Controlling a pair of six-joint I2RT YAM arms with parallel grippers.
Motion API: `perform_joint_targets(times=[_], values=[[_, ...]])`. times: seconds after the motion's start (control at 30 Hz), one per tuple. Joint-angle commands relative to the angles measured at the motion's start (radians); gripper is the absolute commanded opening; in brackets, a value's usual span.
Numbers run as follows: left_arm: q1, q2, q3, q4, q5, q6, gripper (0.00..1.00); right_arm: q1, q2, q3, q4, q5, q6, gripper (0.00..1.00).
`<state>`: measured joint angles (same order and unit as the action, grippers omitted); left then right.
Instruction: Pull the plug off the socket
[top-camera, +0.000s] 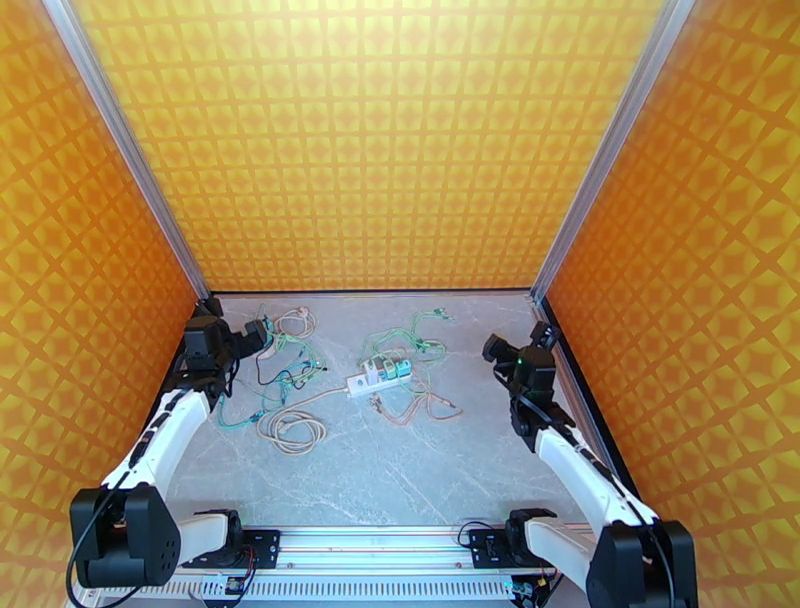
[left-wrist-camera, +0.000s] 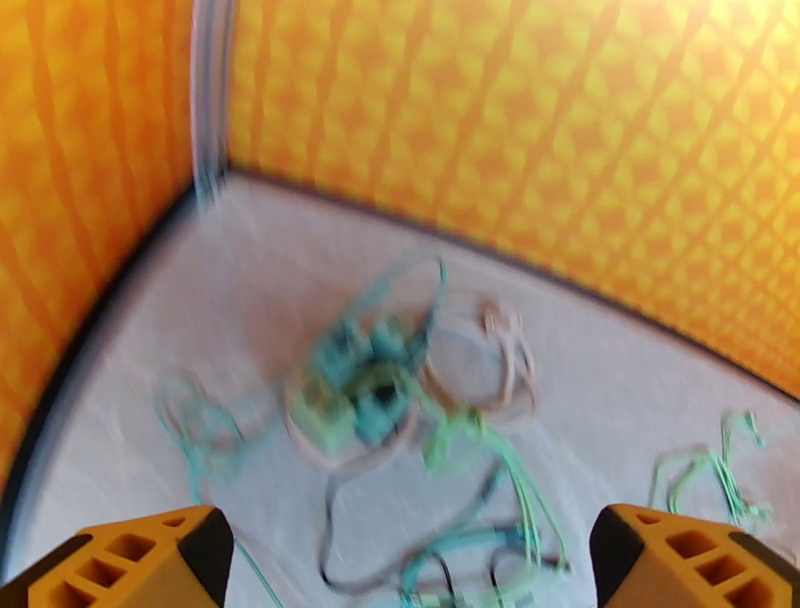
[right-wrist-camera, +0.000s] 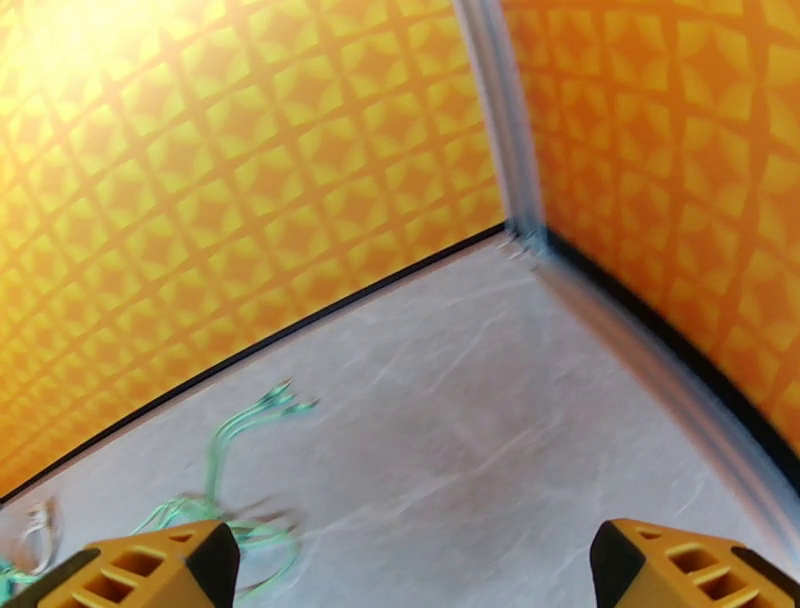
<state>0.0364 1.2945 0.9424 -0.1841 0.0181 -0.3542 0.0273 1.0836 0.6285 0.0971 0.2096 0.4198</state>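
Note:
A white socket strip (top-camera: 362, 384) lies on the grey table's middle, with teal and green plugs (top-camera: 391, 369) standing in it. My left gripper (top-camera: 258, 335) hovers at the back left over a tangle of cables, well left of the strip. In the left wrist view its orange fingertips (left-wrist-camera: 130, 560) stand wide apart, so the left gripper (left-wrist-camera: 410, 570) is open and empty above a blurred teal and beige cable tangle (left-wrist-camera: 365, 390). My right gripper (top-camera: 494, 348) is right of the strip, apart from it. Its fingertips (right-wrist-camera: 150, 565) are spread too; the right gripper (right-wrist-camera: 415, 575) is open and holds nothing.
Loose cables lie around the strip: a beige coil (top-camera: 292, 430) in front, green leads (top-camera: 415, 335) behind, a green lead (right-wrist-camera: 250, 425) near the back wall. Orange patterned walls close in the table on three sides, with metal posts (top-camera: 590, 160) at the back corners.

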Motion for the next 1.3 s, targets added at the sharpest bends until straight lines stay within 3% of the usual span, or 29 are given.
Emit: perform_joint_targets(times=[0.0,0.07,0.17,0.3,0.4,0.57,0.73,0.87,1.07,1.27], values=[[-0.056,0.022,0.004,-0.069,0.095,-0.056,0.99,-0.001,-0.012,0.022,-0.111,-0.224,0.082,0.86],[-0.114,0.041,-0.002,-0.055,0.096,-0.045,0.99,0.006,0.003,0.024,-0.115,-0.313,0.118,0.75],[-0.198,0.091,0.009,-0.047,0.096,-0.05,0.99,0.046,0.029,0.039,-0.172,-0.343,0.138,0.68],[-0.301,0.164,0.033,-0.016,0.099,-0.048,0.97,0.131,0.031,0.001,-0.151,-0.358,0.188,0.43],[-0.353,0.253,0.082,-0.017,0.146,-0.046,0.83,0.224,0.044,-0.017,-0.154,-0.319,0.213,0.27],[-0.41,0.421,0.191,-0.05,0.204,-0.054,0.58,0.378,0.145,-0.037,-0.09,-0.298,0.271,0.14],[-0.444,0.548,0.281,-0.088,0.221,-0.028,0.45,0.489,0.305,-0.001,-0.01,-0.269,0.312,0.11],[-0.456,0.63,0.334,-0.115,0.251,-0.022,0.37,0.503,0.451,0.053,0.025,-0.28,0.336,0.07],[-0.491,0.661,0.33,-0.145,0.256,-0.021,0.32,0.503,0.568,0.15,-0.052,-0.223,0.293,0.04],[-0.532,0.577,0.201,-0.098,0.261,-0.069,0.34,0.447,0.6,0.172,-0.126,-0.139,0.235,0.03]])
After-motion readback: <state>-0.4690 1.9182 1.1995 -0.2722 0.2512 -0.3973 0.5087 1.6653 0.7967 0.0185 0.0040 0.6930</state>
